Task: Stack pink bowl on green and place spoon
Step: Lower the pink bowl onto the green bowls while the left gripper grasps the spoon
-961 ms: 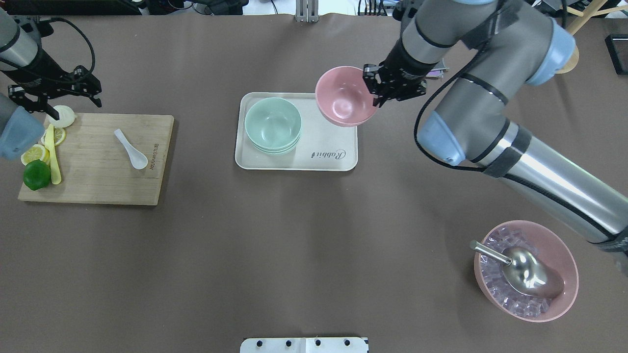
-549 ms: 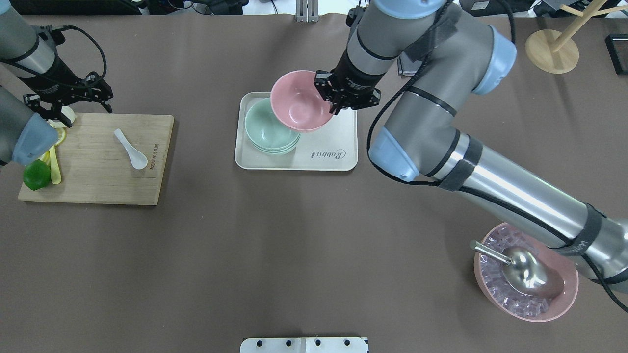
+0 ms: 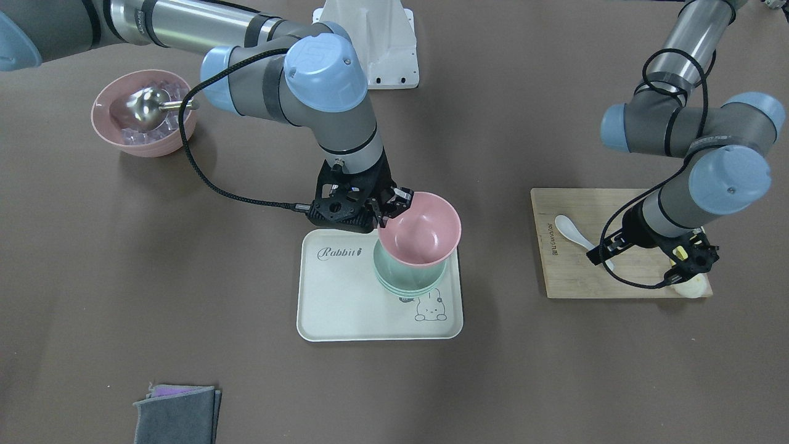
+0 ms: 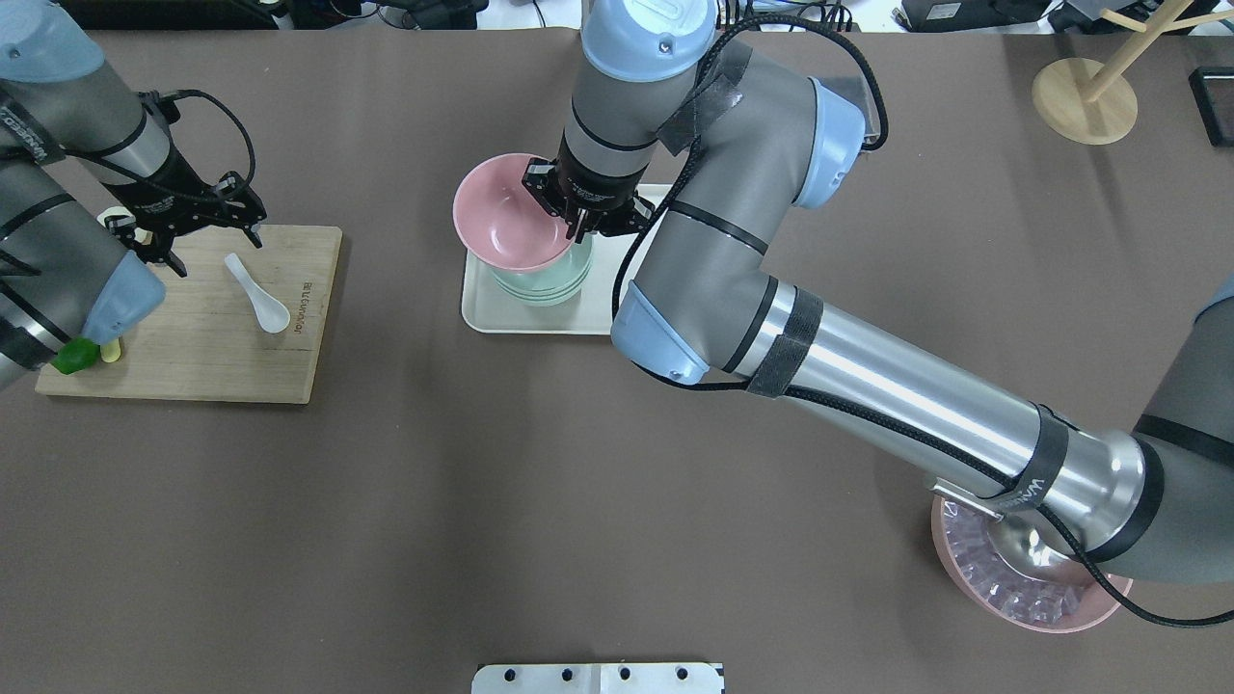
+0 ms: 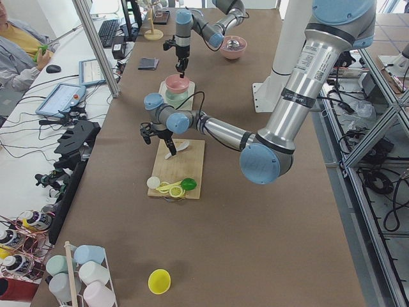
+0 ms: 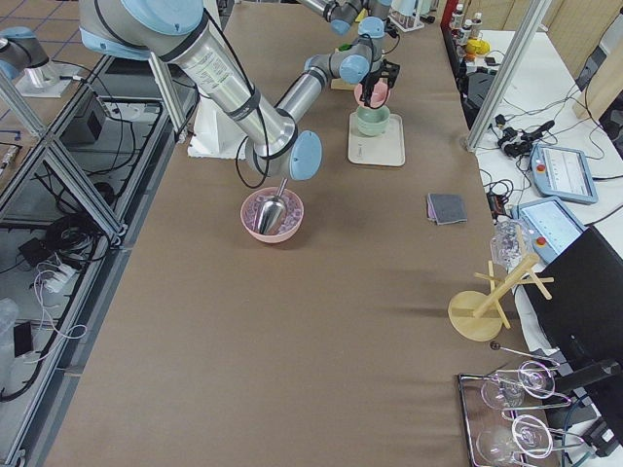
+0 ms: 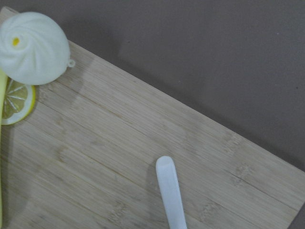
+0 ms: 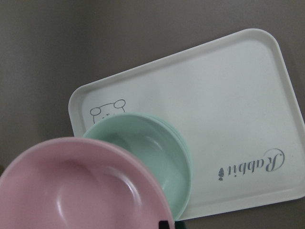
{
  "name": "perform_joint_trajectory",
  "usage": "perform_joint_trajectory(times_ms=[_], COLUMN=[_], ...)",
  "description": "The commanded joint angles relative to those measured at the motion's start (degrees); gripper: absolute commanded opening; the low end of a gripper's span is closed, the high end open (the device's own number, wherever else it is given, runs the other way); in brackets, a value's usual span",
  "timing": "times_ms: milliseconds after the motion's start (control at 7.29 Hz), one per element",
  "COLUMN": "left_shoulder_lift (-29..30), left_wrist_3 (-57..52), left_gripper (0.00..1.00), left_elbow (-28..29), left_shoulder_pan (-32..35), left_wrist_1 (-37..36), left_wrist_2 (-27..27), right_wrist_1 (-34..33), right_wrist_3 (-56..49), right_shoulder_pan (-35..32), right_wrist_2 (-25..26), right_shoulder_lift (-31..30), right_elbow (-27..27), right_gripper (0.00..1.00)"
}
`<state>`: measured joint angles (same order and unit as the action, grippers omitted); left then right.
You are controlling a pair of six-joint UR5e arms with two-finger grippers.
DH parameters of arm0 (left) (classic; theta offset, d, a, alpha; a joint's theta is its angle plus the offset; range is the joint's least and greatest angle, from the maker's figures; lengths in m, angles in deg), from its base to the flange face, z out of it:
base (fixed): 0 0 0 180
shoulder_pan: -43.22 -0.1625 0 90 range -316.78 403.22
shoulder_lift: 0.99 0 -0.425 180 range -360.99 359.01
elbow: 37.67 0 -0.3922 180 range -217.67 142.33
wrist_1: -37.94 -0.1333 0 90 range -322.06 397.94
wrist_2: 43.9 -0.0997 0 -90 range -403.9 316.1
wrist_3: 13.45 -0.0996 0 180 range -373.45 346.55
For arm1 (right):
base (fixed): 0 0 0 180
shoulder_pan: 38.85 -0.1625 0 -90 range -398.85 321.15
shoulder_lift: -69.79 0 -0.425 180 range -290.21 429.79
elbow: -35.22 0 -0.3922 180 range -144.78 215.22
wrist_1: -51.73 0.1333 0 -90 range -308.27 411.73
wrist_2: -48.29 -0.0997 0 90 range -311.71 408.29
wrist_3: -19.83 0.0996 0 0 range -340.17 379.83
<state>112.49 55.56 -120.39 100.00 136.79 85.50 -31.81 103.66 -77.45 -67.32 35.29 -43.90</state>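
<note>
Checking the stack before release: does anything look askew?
Yes: the pink bowl, pinched by its rim in the right gripper, hangs tilted and off-centre over the green bowls, not nested in them.

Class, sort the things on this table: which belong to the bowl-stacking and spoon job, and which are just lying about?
Job: pink bowl, green bowls, white spoon.
Lying about: bowl of ice, metal scoop, lime, lemon slice, bun, grey cloths, wooden stand.

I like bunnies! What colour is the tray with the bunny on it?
Creamy white tray, seen best in the right wrist view.
</note>
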Motion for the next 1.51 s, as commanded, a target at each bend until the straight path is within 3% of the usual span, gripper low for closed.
perform_joint_trajectory(times_ms=[0,412,686,824,961,1098,1373], left_shoulder_lift=[-0.19,-0.72,-0.72,-0.72,-0.72,-0.81,-0.20], left_wrist_3=[2.44,4.19,4.38,4.38,4.55,4.56,4.55], left_gripper=[0.90,0.85,0.72,0.64,0.29,0.00,0.00], left_elbow=[0.63,-0.07,0.28,0.37,0.37,0.46,0.28], left_shoulder_pan=[-1.57,-2.36,-3.07,-3.07,-3.07,-3.07,-3.07], left_wrist_1=[1.25,1.34,1.43,1.43,1.43,1.43,1.43], left_wrist_2=[-0.64,-0.91,-0.91,-0.91,-0.91,-0.91,-0.74], right_wrist_1=[3.11,3.47,3.82,4.08,5.65,6.63,6.55], right_wrist_3=[0.64,1.17,1.17,0.91,0.90,0.73,-0.49], right_shoulder_pan=[0.46,0.37,0.37,0.37,-1.02,-1.73,-4.88], right_wrist_2=[0.21,0.21,0.21,0.21,-0.31,-1.45,-5.92], right_shoulder_lift=[-0.30,-0.39,-0.39,-0.39,-0.48,-1.61,-6.51], right_elbow=[2.47,2.82,2.83,2.83,2.74,1.78,-3.82], right_gripper=[0.00,0.00,0.00,0.97,1.00,1.00,1.00])
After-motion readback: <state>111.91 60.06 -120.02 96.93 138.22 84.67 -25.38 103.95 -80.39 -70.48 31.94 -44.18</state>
